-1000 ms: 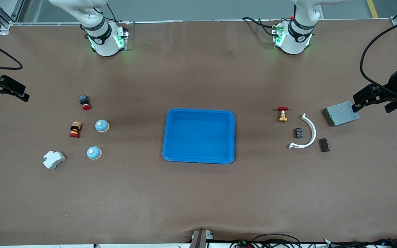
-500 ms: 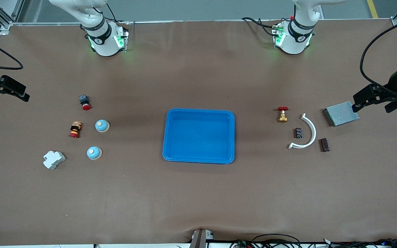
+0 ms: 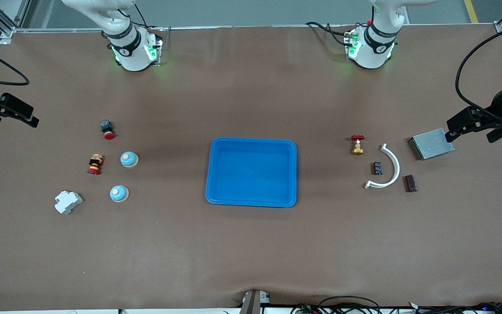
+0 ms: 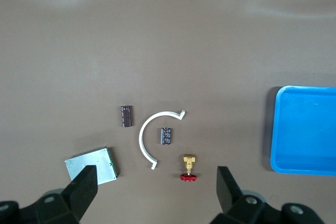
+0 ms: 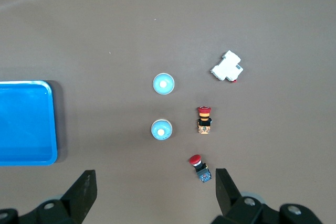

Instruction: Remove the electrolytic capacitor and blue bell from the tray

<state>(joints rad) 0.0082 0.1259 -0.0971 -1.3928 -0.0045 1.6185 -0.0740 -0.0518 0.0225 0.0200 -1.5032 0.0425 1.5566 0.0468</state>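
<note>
Nothing has moved over the last second. Tray (image 3: pixel 251 172) is seen empty; two blue bells (image 3: pixel 129 159) lie below right hand (image 5: pixel 156 200), capacitor (image 4: pixel 166 135) below left hand (image 4: pixel 157 200). Both hands are spread, empty, parked high. Removal judged done.

We are observing the brown surface (image 3: pixel 251 253) carrying two groups of loose parts.

Toward the right arm's end:
- A push button with a dark body and red cap (image 3: pixel 107 129) is lying on its side.
- A second push button with an orange body (image 3: pixel 95 164) is lying nearer to the front camera.
- A white circuit breaker (image 3: pixel 68 202) is resting nearest the front camera of the three.

Toward the left arm's end:
- A brass valve with a red handwheel (image 3: pixel 357 145) is lying on its side.
- A white curved plastic strip (image 3: pixel 397 168) is lying flat just beside it.
- A grey metal box (image 3: pixel 432 143) is sitting closer to the surface's end.

Cables (image 3: pixel 347 301) are trailing along the edge nearest the front camera.
</note>
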